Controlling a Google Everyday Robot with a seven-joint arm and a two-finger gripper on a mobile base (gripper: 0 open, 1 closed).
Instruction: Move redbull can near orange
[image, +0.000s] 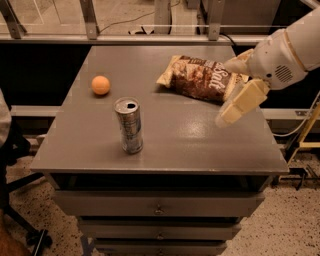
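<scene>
The redbull can stands upright near the front left of the grey table, its pull-tab top showing. The orange lies on the table behind and to the left of the can, a short gap away. My gripper hangs over the right side of the table, well to the right of the can, in front of the chip bag's right end. Its cream fingers are spread apart and hold nothing.
A brown-and-cream chip bag lies at the back right of the table. Drawers sit under the tabletop. A metal rail runs behind the table. A dark chair base stands at the left.
</scene>
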